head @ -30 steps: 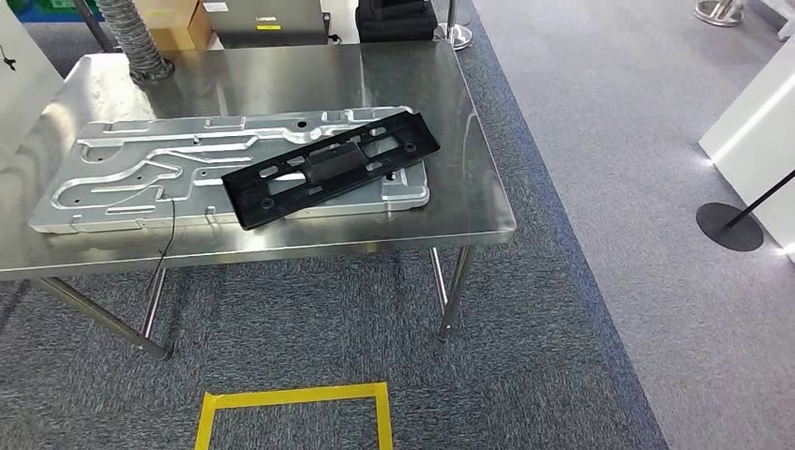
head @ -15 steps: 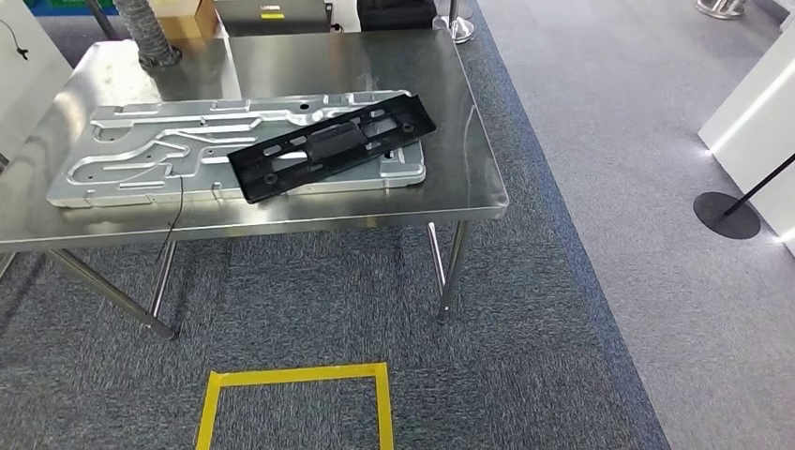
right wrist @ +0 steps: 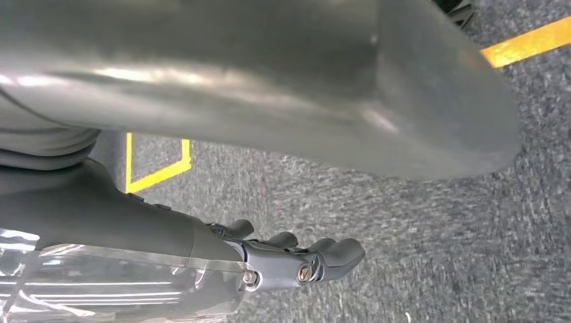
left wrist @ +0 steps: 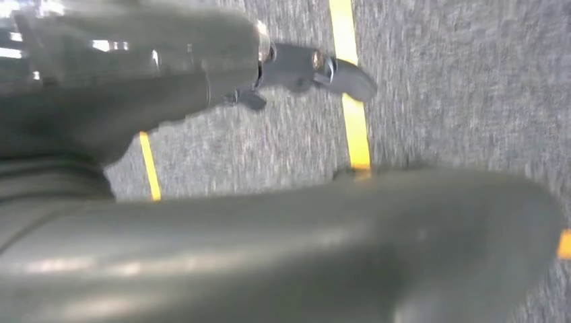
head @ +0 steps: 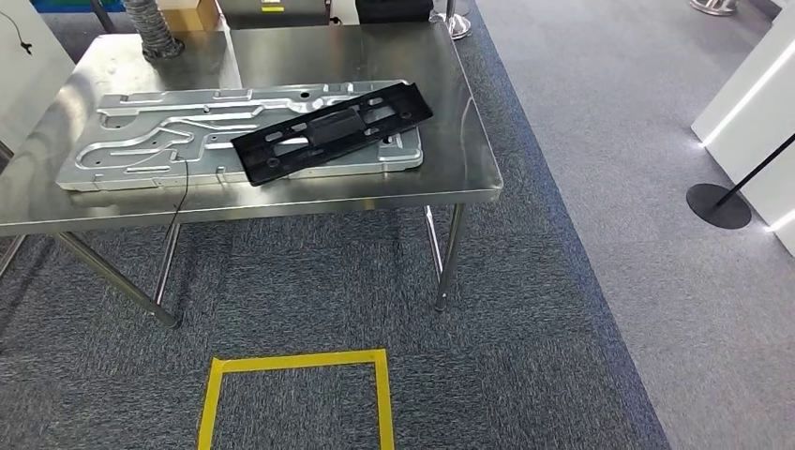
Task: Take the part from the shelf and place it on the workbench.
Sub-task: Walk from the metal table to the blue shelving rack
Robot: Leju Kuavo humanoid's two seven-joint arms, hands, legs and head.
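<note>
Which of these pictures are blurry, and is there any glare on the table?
Head view: sharp; the steel workbench shows soft glare patches around the black part. Left wrist view: carpet and left hand smeared by blur. Right wrist view: right hand fairly crisp, near cover out of focus.

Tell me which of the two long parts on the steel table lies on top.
The black plastic part: it lies slanted across the flat silver grooved plate, which rests directly on the table.

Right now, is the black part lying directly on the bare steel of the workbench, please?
No, the black part lies aslant on top of the large aluminium plate, which itself rests on the workbench.
</note>
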